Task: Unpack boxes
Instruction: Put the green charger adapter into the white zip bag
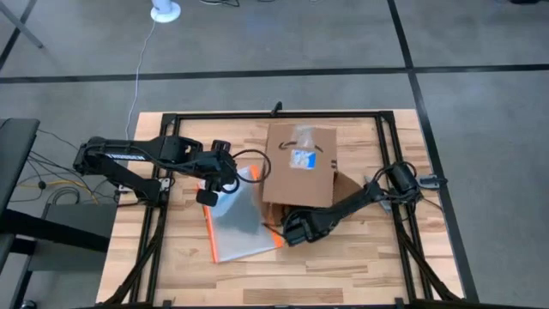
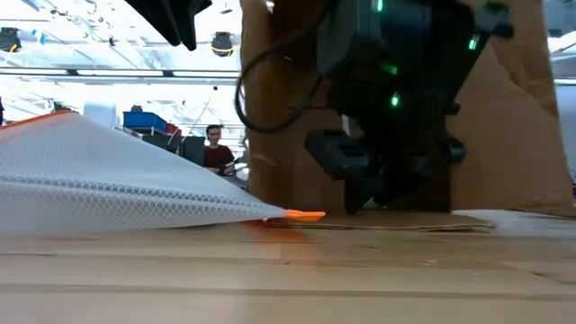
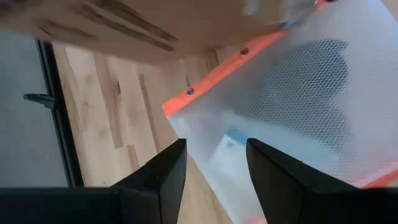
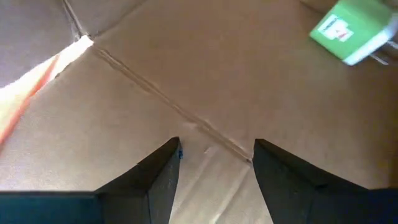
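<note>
Tool [image 4: 216,163] of the right arm gapes empty just outside the box [image 4: 205,74].

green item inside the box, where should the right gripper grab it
Judging by the right wrist view, grip the green item across its two flat sides, reaching straight in through the open end of the box. It lies loose on the cardboard ahead of the open right gripper.

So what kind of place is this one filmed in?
Probably a robotics lab or workshop: a wood table on a black frame, grey floor with dark lines, and a person among shelves behind.
</note>
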